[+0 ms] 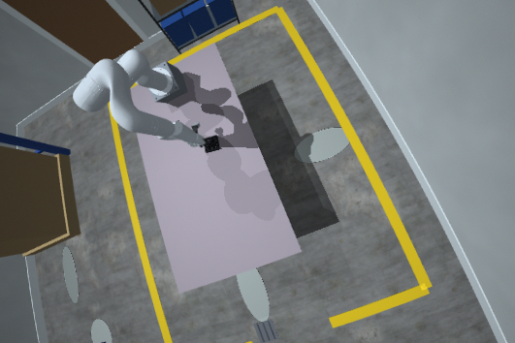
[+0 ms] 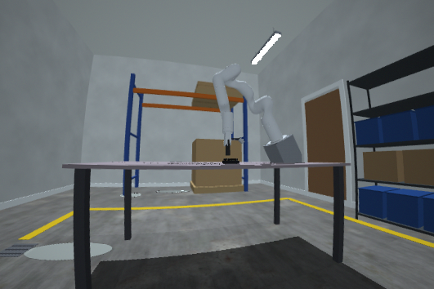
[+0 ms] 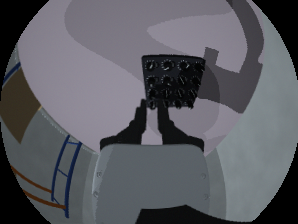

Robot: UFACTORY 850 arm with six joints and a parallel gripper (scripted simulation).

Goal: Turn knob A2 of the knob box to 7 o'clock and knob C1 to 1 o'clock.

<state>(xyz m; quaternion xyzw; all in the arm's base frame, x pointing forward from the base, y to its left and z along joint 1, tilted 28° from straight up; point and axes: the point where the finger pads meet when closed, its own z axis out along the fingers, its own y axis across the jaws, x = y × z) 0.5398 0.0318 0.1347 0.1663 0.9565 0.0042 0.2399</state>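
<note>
The black knob box stands on the pale table. Four rows of black knobs show on its top in the wrist view. White marks and short white lines show around some knobs, but the printed names and exact pointing directions are too small to read. The socket cannot be made out. My gripper is slightly open, with nothing between its fingers. Its fingertips are above the box with a gap below them. In the wrist view they partly cover the knob row nearest the gripper.
The arm's base is mounted at one end of the table. Shadows of the arm fall across the table and over part of the area around the box. Shelving and a rack stand away from the table.
</note>
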